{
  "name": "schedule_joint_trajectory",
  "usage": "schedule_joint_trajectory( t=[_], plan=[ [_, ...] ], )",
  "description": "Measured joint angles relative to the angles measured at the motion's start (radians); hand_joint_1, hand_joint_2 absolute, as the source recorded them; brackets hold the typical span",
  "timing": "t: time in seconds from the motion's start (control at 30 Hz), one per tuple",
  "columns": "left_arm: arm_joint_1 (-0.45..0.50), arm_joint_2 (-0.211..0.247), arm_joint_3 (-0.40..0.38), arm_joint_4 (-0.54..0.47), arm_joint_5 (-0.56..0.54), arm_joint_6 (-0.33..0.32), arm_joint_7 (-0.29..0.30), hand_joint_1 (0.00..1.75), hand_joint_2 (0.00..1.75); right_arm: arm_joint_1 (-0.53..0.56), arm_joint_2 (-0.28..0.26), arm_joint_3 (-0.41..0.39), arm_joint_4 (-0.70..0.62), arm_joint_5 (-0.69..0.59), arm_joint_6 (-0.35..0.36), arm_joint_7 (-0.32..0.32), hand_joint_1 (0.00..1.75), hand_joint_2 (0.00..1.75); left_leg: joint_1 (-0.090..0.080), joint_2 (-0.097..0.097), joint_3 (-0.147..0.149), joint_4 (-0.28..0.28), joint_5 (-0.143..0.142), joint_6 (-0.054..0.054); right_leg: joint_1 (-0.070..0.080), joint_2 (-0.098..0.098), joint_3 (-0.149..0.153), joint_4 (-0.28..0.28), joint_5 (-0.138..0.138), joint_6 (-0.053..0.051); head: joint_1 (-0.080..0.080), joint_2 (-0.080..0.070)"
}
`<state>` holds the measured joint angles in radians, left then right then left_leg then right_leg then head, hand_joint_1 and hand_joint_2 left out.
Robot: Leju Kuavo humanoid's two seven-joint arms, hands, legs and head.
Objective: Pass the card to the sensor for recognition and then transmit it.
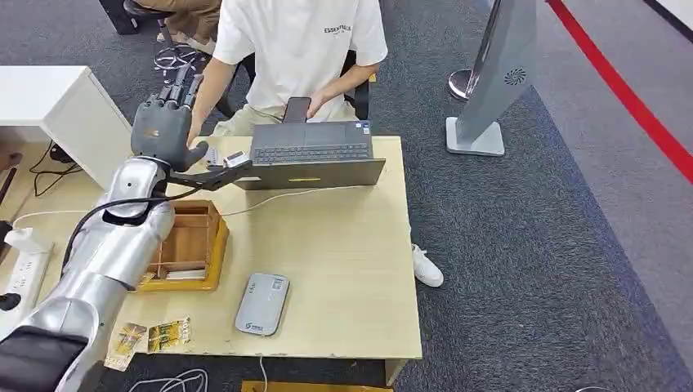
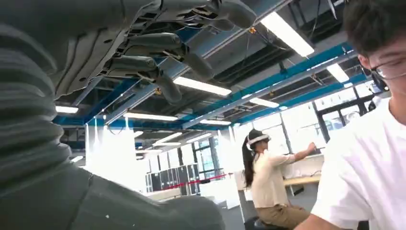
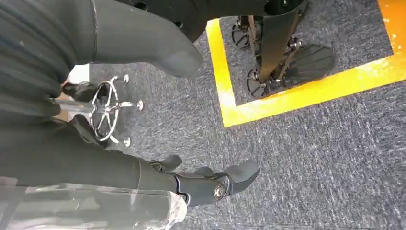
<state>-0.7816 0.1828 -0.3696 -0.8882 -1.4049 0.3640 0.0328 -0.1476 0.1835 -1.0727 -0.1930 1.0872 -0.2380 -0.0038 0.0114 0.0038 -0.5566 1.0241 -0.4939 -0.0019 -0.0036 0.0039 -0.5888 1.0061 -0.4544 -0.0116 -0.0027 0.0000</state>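
My left hand (image 1: 166,124) is raised over the table's far left corner, fingers angled up, right in front of a seated person (image 1: 298,41) in a white shirt. In the left wrist view its fingers (image 2: 158,52) are spread toward the ceiling with nothing between them. The person's arm reaches down behind this hand, and their other hand holds a phone (image 1: 297,109). The grey sensor (image 1: 263,304) lies flat near the table's front edge. A few cards (image 1: 152,336) lie at the front left corner. My right hand (image 3: 119,163) hangs over the carpet, empty, fingers loosely apart.
A wooden box (image 1: 193,243) sits under my left forearm. A grey laptop (image 1: 315,155) stands at the far edge with small light objects (image 1: 234,158) beside it. A white cabinet (image 1: 49,102) is at the left and a grey stand (image 1: 490,90) is on the carpet at the right.
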Motion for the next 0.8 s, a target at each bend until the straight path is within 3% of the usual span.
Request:
schedule_joint_trajectory(
  t=[0.1, 0.23, 0.37, 0.43, 0.5, 0.57, 0.63, 0.67, 0.7, 0.77, 0.8],
  plan=[
    [0.129, 0.061, 0.015, -0.164, 0.058, 0.032, -0.018, 0.00, 1.75, 0.013, 0.000, -0.005, 0.000, -0.029, -0.003, -0.010, 0.00, 1.75, 0.000, 0.003, 0.002, -0.001, -0.001, 0.000, 0.000, 0.004, -0.001, 0.000, -0.001, 0.000, 0.000, 0.000],
    [0.371, 0.159, 0.097, -0.414, 0.129, 0.084, -0.038, 0.00, 1.75, 0.035, -0.002, -0.016, 0.000, -0.051, -0.003, -0.014, 0.00, 1.75, 0.000, 0.007, 0.003, -0.004, -0.004, -0.003, 0.000, 0.007, -0.001, 0.000, -0.003, -0.002, 0.000, 0.000],
    [0.699, 0.225, 0.290, -0.665, 0.249, 0.179, -0.112, 0.00, 1.75, 0.061, -0.004, -0.035, 0.000, -0.068, -0.007, -0.017, 0.00, 1.75, 0.000, 0.013, 0.004, -0.004, -0.007, -0.003, 0.000, 0.013, -0.002, 0.000, -0.007, -0.004, -0.002, 0.000],
    [0.833, 0.222, 0.412, -0.755, 0.340, 0.193, -0.197, 0.00, 1.75, 0.067, -0.007, -0.039, 0.000, -0.069, -0.013, -0.014, 0.00, 1.75, 0.000, 0.012, 0.004, -0.004, -0.008, -0.003, 0.000, 0.012, -0.002, 0.000, -0.008, -0.003, -0.002, 0.000],
    [0.923, 0.203, 0.540, -0.813, 0.458, 0.160, -0.273, 0.00, 1.75, 0.068, -0.009, -0.048, 0.000, -0.069, -0.016, -0.006, 0.00, 1.75, 0.001, 0.010, 0.002, -0.004, -0.008, -0.003, 0.000, 0.010, -0.003, 0.000, -0.008, -0.003, -0.001, 0.000],
    [0.960, 0.138, 0.680, -0.841, 0.696, 0.021, -0.374, 0.00, 1.75, 0.068, -0.010, -0.052, 0.000, -0.072, -0.016, -0.003, 0.00, 1.75, 0.000, 0.008, 0.002, -0.004, -0.009, -0.001, 0.000, 0.008, -0.002, 0.000, -0.010, 0.000, -0.001, 0.000],
    [0.956, 0.049, 0.859, -0.818, 0.988, -0.287, -0.460, 0.00, 1.75, 0.068, -0.011, -0.061, 0.000, -0.083, -0.012, -0.006, 0.00, 1.75, 0.000, 0.008, 0.003, -0.004, -0.009, -0.001, 0.000, 0.008, -0.001, 0.000, -0.010, 0.000, 0.000, 0.000],
    [0.942, 0.012, 0.965, -0.775, 1.088, -0.483, -0.469, 0.00, 1.75, 0.069, -0.012, -0.065, 0.000, -0.091, -0.011, -0.007, 0.00, 1.75, 0.000, 0.008, 0.003, -0.004, -0.009, -0.001, 0.000, 0.007, 0.000, 0.000, -0.010, 0.000, -0.001, 0.000],
    [0.928, -0.021, 1.054, -0.724, 1.135, -0.618, -0.467, 0.00, 1.75, 0.070, -0.013, -0.072, 0.000, -0.093, -0.011, -0.008, 0.00, 1.75, 0.000, 0.008, 0.004, -0.004, -0.009, -0.001, 0.000, 0.007, 0.001, 0.000, -0.010, 0.000, 0.000, 0.000],
    [0.888, -0.072, 1.230, -0.568, 1.202, -0.761, -0.438, 0.00, 1.75, 0.071, -0.013, -0.081, 0.000, -0.099, -0.023, -0.008, 0.00, 1.75, 0.000, 0.009, 0.005, -0.005, -0.009, -0.001, 0.000, 0.008, 0.002, 0.000, -0.009, -0.001, 0.000, 0.000],
    [0.869, -0.093, 1.323, -0.479, 1.215, -0.761, -0.425, 0.00, 1.75, 0.072, -0.012, -0.085, 0.000, -0.101, -0.035, -0.008, 0.00, 1.75, 0.000, 0.010, 0.006, -0.005, -0.010, -0.002, 0.000, 0.009, 0.002, 0.000, -0.009, -0.001, -0.001, 0.000]
  ],
)
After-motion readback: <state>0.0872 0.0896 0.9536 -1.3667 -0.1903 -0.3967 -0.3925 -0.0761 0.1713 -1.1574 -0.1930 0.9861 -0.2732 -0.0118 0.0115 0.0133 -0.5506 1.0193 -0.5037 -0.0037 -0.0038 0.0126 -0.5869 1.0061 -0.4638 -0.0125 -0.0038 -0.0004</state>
